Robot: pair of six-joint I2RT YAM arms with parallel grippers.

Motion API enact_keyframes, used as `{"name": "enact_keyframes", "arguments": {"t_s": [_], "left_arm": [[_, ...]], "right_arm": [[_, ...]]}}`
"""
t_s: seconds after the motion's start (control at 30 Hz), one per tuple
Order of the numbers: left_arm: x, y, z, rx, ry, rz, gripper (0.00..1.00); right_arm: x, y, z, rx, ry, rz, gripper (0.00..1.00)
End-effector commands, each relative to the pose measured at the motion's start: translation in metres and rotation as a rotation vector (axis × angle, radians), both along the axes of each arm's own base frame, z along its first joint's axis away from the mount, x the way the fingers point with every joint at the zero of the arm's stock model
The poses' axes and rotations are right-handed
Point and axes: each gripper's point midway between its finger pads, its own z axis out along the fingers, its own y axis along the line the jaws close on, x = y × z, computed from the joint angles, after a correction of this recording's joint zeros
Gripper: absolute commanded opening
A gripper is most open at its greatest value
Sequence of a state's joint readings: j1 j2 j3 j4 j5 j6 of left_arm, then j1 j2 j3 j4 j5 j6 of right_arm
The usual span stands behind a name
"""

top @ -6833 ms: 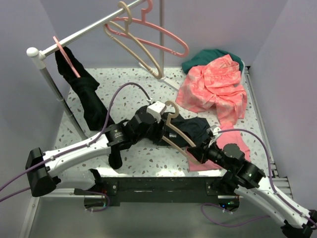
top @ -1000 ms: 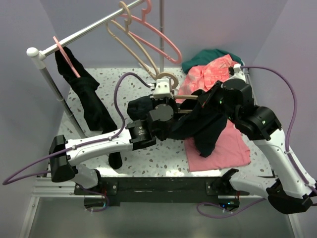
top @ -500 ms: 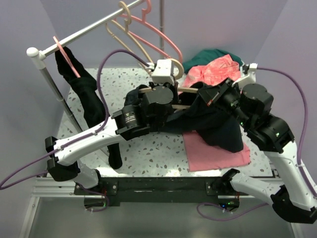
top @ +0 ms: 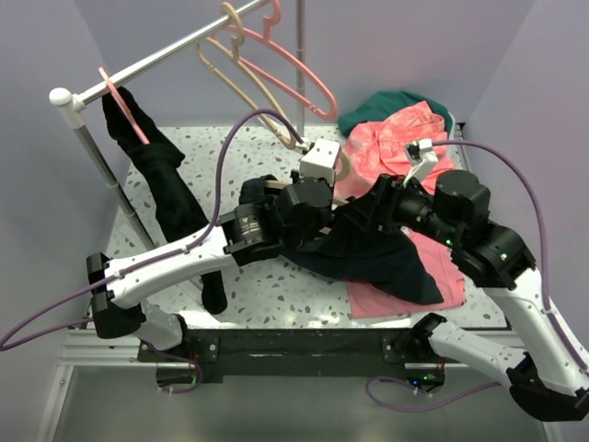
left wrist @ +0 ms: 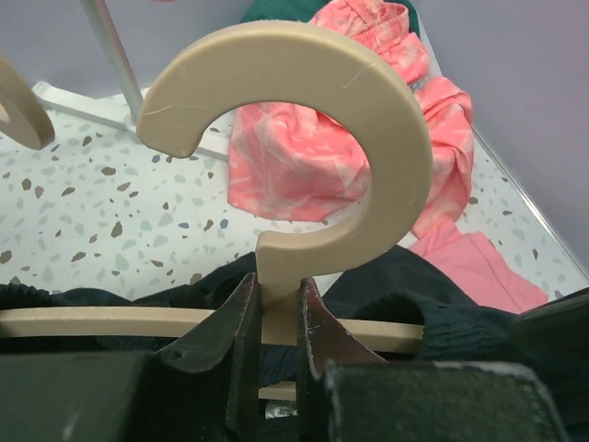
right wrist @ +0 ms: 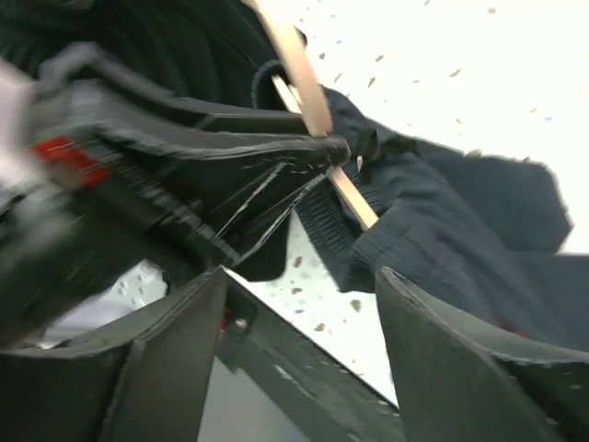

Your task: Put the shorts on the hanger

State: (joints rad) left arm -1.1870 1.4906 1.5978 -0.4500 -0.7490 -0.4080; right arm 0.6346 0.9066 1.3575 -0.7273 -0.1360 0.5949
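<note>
The beige hanger (left wrist: 368, 120) is held at the neck under its hook by my left gripper (left wrist: 276, 304), which is shut on it. In the top view that gripper (top: 328, 186) is at mid table with the hanger (top: 344, 169) raised. The dark navy shorts (top: 386, 258) hang over the hanger's bars and trail down to the right. In the right wrist view a hanger bar (right wrist: 299, 69) runs through the shorts (right wrist: 442, 221). My right gripper (right wrist: 299, 285) is open beside the cloth with nothing between its fingers; in the top view the right gripper (top: 366, 214) is just right of the left one.
A metal rail (top: 156, 63) crosses the back left, carrying a beige hanger (top: 248, 87), a pink hanger (top: 304, 78) and a long black garment (top: 161, 180). A folded pink cloth (top: 442, 276) lies under the shorts. Coral cloth (top: 396, 138) and teal cloth (top: 386, 103) lie at the back right.
My right gripper has opened and let go of the shorts. Both arms have gone up and toward the middle, and the shorts now hang from the hanger.
</note>
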Motion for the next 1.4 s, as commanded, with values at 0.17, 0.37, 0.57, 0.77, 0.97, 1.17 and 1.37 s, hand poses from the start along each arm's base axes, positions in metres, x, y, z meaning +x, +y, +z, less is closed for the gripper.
{"name": "enact_keyframes", "arguments": {"t_s": [0.17,0.37,0.57,0.77,0.97,1.17,1.37], "left_arm": [[-0.024,0.036,0.035,-0.114,-0.042,-0.070,0.00],[-0.020,0.049,0.032,-0.091,-0.041,-0.038,0.00],[-0.018,0.052,0.028,-0.093,-0.044,-0.055,0.00],[-0.016,0.050,0.029,-0.086,-0.052,-0.061,0.00],[-0.013,0.046,0.026,-0.082,-0.049,-0.069,0.00],[-0.009,0.043,0.022,-0.084,-0.045,-0.074,0.00],[-0.006,0.040,0.019,-0.098,-0.035,-0.085,0.00]], "right_arm": [[-0.044,-0.050,-0.002,-0.268,-0.190,0.099,0.76],[-0.055,-0.046,-0.032,-0.351,-0.128,0.216,0.76],[-0.055,-0.041,-0.040,-0.377,-0.137,0.273,0.77],[-0.045,-0.030,-0.054,-0.393,-0.129,0.303,0.73],[-0.037,-0.009,-0.065,-0.383,-0.124,0.335,0.65],[-0.028,0.001,-0.079,-0.432,-0.101,0.324,0.53],[-0.023,-0.006,-0.080,-0.444,-0.137,0.280,0.08]]}}
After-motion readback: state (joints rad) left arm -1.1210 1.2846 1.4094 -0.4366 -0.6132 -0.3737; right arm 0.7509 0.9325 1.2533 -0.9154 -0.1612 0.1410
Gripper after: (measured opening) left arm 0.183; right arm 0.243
